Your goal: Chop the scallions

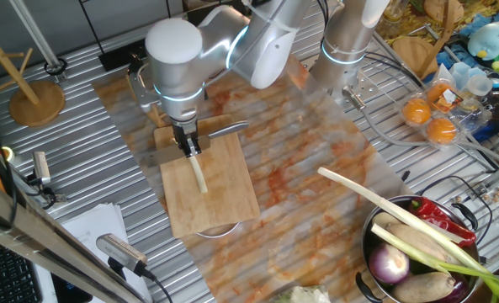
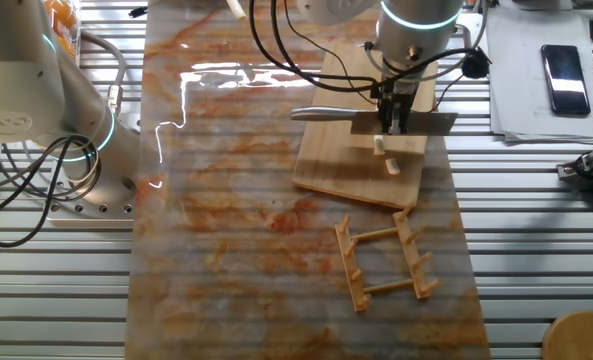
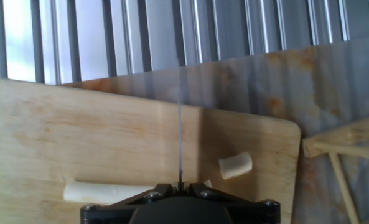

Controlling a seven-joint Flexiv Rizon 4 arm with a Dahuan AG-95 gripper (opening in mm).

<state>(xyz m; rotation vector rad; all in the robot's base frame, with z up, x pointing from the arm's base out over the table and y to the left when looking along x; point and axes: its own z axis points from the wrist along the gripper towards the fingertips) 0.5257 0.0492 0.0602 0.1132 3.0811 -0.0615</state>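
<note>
Scallions (image 3: 116, 190) under end effector (image 1: 188, 145), apparently touching

A wooden cutting board (image 1: 215, 198) lies under the jaws on a marbled orange-and-white mat (image 1: 316, 168), a small wooden rack (image 2: 386, 262) rests flat just past the board, and well off to the side a metal bowl (image 1: 375, 244) holds a purple onion (image 1: 390, 265), a red chili (image 1: 438, 217) and a long leafy stalk (image 1: 375, 198).
</note>
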